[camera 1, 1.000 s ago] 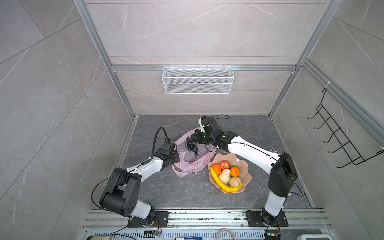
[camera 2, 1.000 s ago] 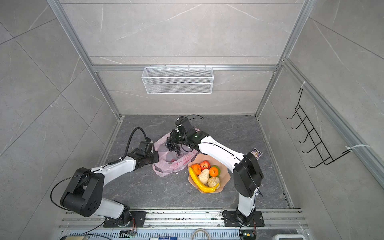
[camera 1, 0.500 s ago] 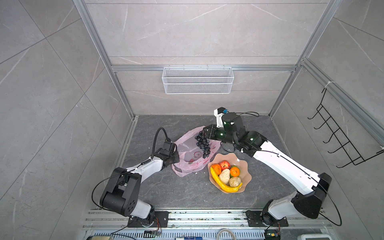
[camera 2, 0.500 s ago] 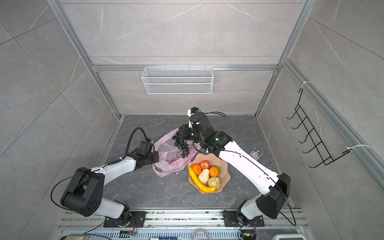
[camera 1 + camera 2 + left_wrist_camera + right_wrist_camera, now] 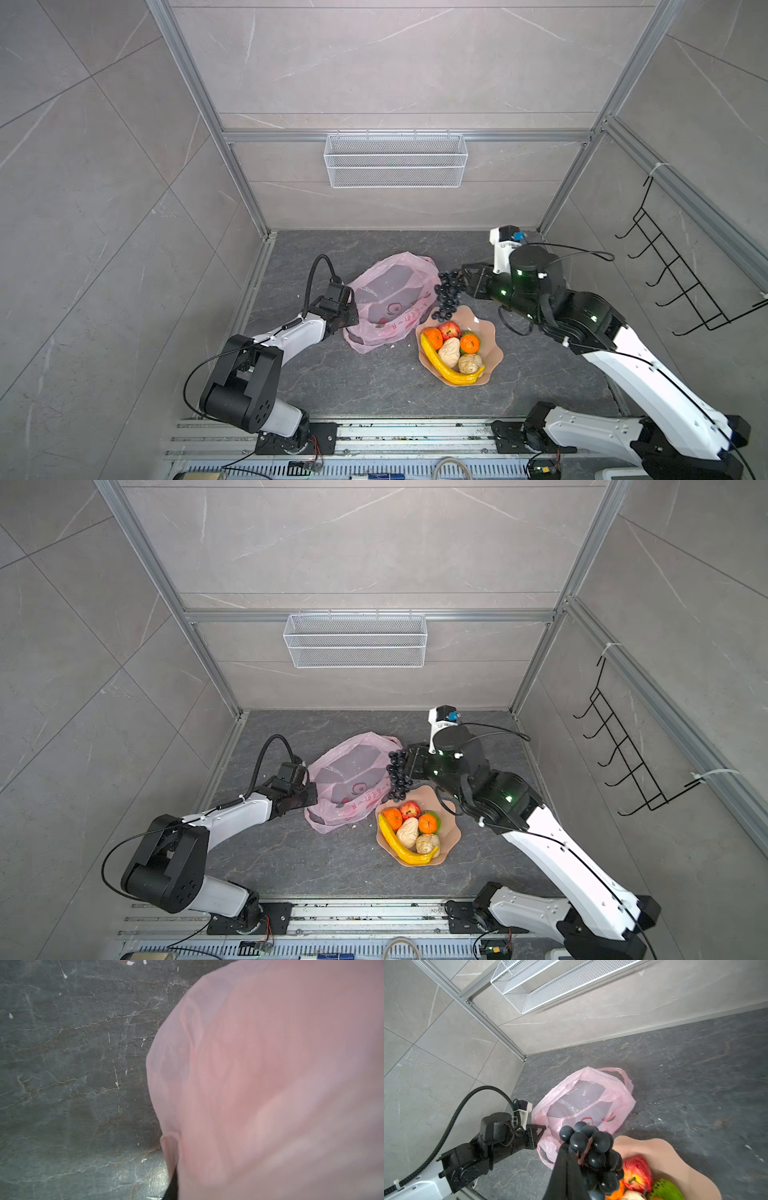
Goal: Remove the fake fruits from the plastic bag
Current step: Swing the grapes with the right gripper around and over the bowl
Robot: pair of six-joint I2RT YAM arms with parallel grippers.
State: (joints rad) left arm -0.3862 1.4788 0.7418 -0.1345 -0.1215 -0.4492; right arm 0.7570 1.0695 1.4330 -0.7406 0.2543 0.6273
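At nine o'clock of the plastic bag (image 5: 390, 299), the left gripper (image 5: 347, 318) pinches its edge; the bag looks empty (film sagging). At three o'clock, the right gripper (image 5: 460, 277) clasps the grape bunch (image 5: 446, 295) above the dish (image 5: 494, 340) rim; the other fake fruits (image 5: 451, 351) lie inside, and the bunch still has to move further right before release.

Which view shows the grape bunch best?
The right wrist view: the grape bunch fills the foreground, pinched in the right gripper. Both top views show it small, dangling by the dish. The left wrist view shows only the plastic bag and floor.

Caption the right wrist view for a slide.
Right gripper holds the grape bunch, plastic bag beyond, fruit-filled peach dish alongside.
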